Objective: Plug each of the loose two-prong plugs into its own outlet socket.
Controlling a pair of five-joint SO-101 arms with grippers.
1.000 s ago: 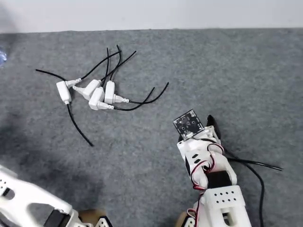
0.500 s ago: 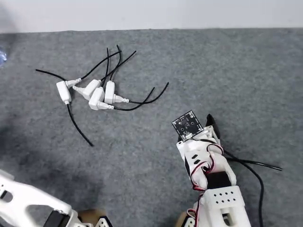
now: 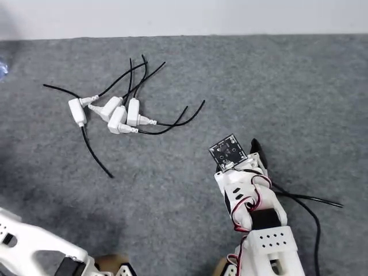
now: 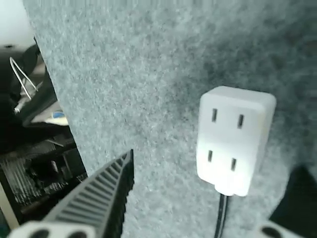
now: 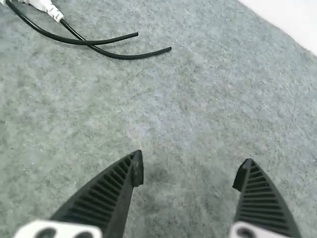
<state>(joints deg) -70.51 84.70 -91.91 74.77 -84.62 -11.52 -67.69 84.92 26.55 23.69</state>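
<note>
Underneath everything, a grey, felt-like table [image 3: 322,80]; next in bulk, the white right arm [image 3: 256,207] at the near edge in the high view, reaching away from that edge; at the near left corner, part of the white left arm [image 3: 34,244]. Between the fingers of the right gripper [image 5: 189,166], nothing but bare table; fingers spread wide. Spread wide too on the left gripper [image 4: 210,171], holding nothing; frames, in its wrist view, a white outlet block [image 4: 233,139] with two pairs of slots, all vacant, lying flat on the table with a black cord [image 4: 221,218] leaving one end. Toward the far left in the high view, well apart from the right arm, four white outlet blocks [image 3: 117,119] bunched together, some touching, each trailing short black leads [image 3: 172,123]; each with a plug plugged in; two lead ends [image 5: 99,44] crossing ahead of the right gripper.
</note>
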